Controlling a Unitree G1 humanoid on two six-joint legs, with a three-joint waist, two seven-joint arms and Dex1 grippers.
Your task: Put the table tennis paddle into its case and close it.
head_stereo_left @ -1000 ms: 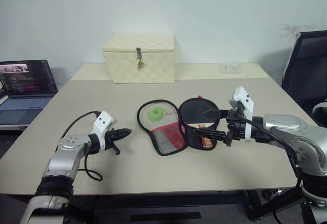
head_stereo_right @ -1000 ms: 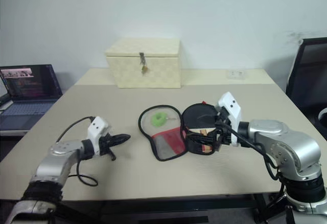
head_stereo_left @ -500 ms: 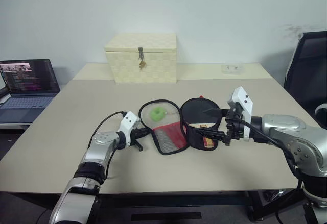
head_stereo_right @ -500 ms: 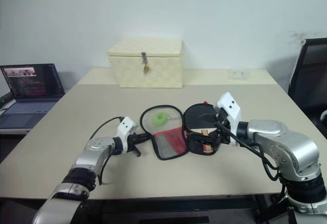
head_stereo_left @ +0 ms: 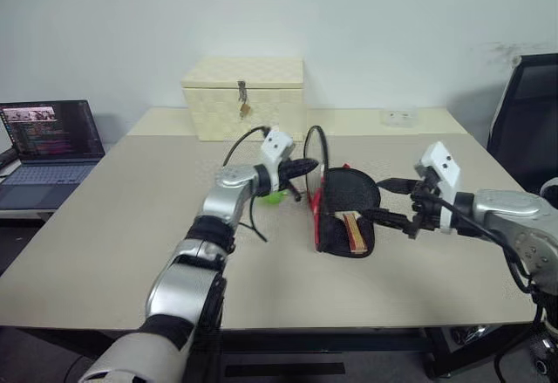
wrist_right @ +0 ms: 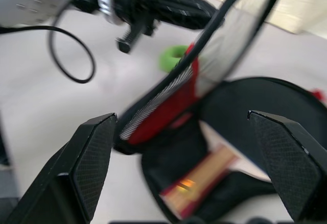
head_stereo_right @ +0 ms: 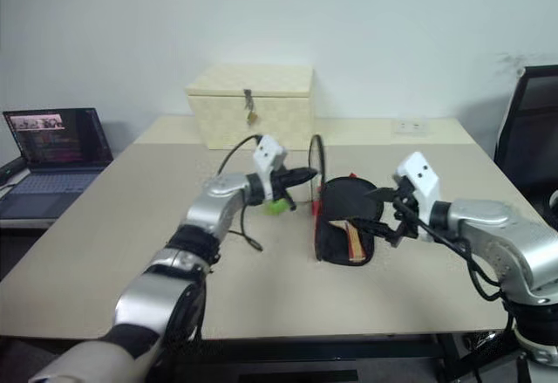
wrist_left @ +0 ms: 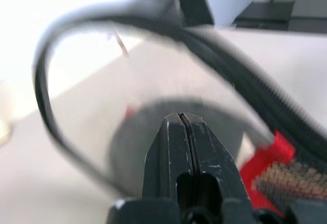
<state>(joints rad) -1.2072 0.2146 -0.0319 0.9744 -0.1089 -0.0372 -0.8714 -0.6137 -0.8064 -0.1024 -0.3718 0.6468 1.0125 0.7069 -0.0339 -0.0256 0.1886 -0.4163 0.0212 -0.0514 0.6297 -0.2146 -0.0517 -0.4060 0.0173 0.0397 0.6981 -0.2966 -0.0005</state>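
Observation:
The case (head_stereo_left: 342, 236) lies open at the table's middle, its lower half flat. The table tennis paddle (head_stereo_left: 350, 196) rests inside it, black face up, with the striped wooden handle (head_stereo_left: 354, 231) pointing toward me. The red-and-mesh flap (head_stereo_left: 315, 174) stands upright on edge along the case's left side. My left gripper (head_stereo_left: 307, 167) is shut, its tip against the outer side of that flap, nothing between the fingers (wrist_left: 180, 132). The green zip tag (head_stereo_right: 277, 206) lies on the table under the left gripper. My right gripper (head_stereo_left: 377, 198) is open just right of the case, above the handle end.
At the back of the table stands a cream checkered box (head_stereo_left: 244, 97) with a metal latch. An open laptop (head_stereo_left: 48, 139) sits on a side surface at far left. A black chair (head_stereo_left: 527, 104) is at the right edge. A small clear item (head_stereo_left: 397, 117) lies back right.
My left gripper swept right and up from the table's left side to the case, and the flap went from lying flat to standing upright. The right gripper drew back slightly to the right.

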